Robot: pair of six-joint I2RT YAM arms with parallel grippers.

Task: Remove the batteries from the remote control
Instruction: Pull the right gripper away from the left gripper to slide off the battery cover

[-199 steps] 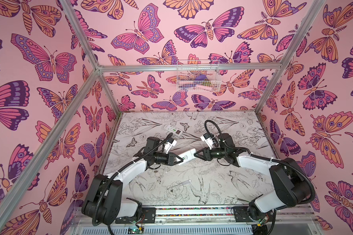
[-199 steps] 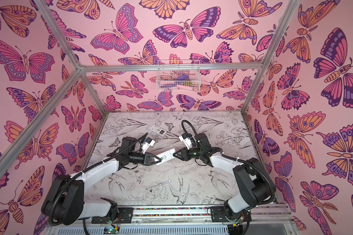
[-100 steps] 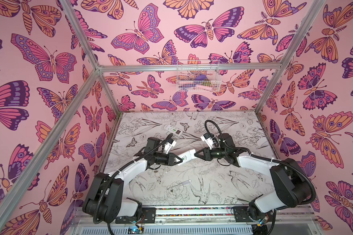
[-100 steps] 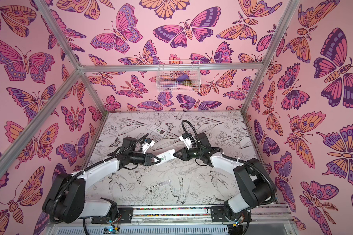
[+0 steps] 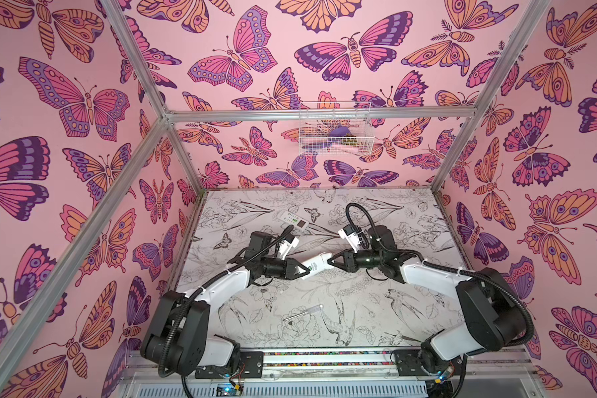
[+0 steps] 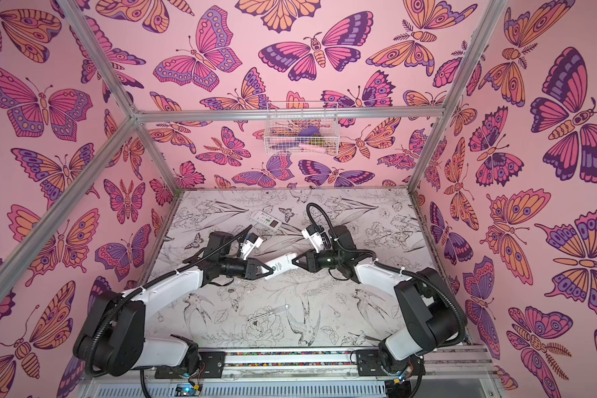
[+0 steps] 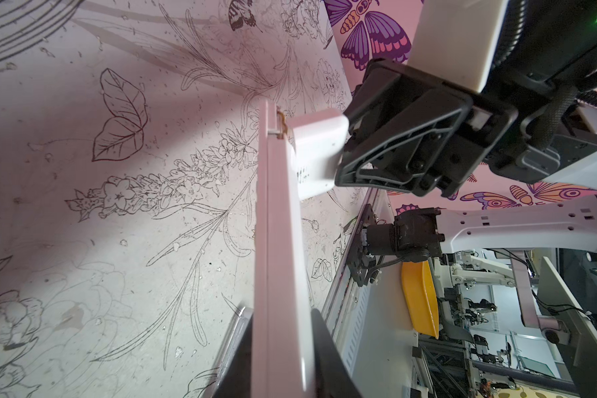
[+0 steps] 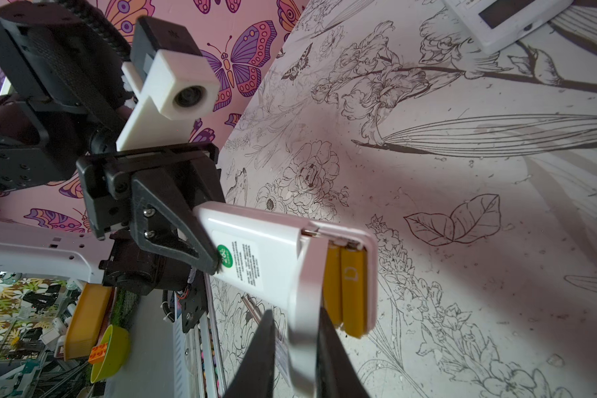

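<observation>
**Asker:** What is furthest left?

**Describer:** The left gripper [image 5: 302, 270]. It is clamped on one end of a white remote [image 5: 316, 262], and the remote stretches away from its fingertips toward the other arm.

**Asker:** And at the remote's far end?

**Describer:** There the right gripper [image 8: 294, 310] pinches the battery cover [image 8: 307, 268]. The cover is a thin white flap tilted up from the remote's back, with one dark finger on each side of it. The battery compartment lies open just beside those fingertips. Two bright yellow batteries [image 8: 350, 286] sit inside it, side by side and touching, seated in the remote.

**Asker:** What else is on the table [image 5: 359, 310]?

**Describer:** A second remote [image 5: 293, 219] lies flat and face up beyond the left gripper, apart from it. A thin screwdriver [image 5: 302, 313] with a clear handle lies on the near side of both grippers, well apart from them.

**Asker:** Any other containers?

**Describer:** A white wire basket [image 5: 305, 146] hangs on the back wall, far beyond both grippers. It holds a purple item [image 5: 338, 132] and a pink item [image 5: 342, 148], both too small to identify.
</observation>
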